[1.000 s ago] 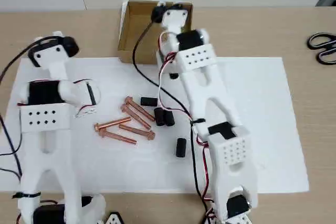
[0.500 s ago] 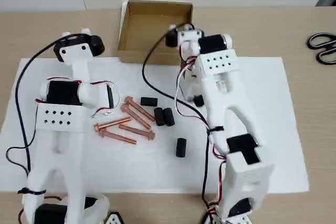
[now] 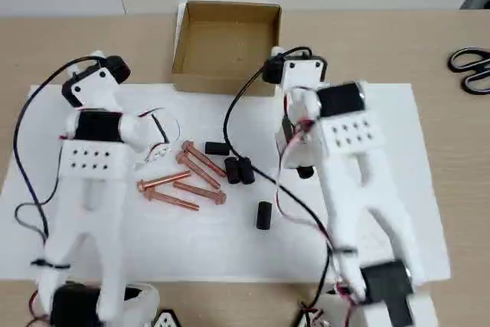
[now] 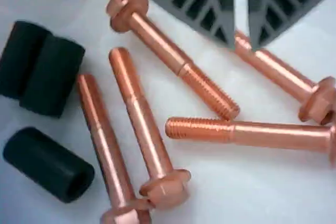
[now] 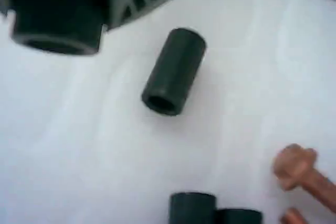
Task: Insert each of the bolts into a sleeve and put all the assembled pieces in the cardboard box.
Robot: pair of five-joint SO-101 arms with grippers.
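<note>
High view puts the cardboard box [image 3: 224, 82] at the far edge of a white paper sheet [image 3: 191, 243], open top up and brown floor showing. Toward the arms from the box, five copper bolts [image 3: 197, 191] lie fanned together, some touching. Four loose sleeves lie just to their right: a sleeve pair [image 3: 232, 170] side by side and touching, a near sleeve [image 3: 217, 148] closer to the box, and a far sleeve [image 3: 263, 215] farther from it. Bare paper runs from the far sleeve to the sheet's near edge, and a narrow bare strip lies to the right of the right arm. Well to the box's right, scissors [image 3: 471, 68] rest on the table [image 3: 429, 44], cut off by the frame edge. The left gripper [image 4: 241, 43] hangs low over the bolts, its fingers a narrow slit apart with nothing between them; two bolt heads there run off the frame. The right gripper [image 5: 58, 3], front-right of the box, pinches a gripped sleeve [image 5: 58, 32]; one ribbed finger is plain, the other is lost in shadow. The right arm's forearm and cable cover part of the sheet.
</note>
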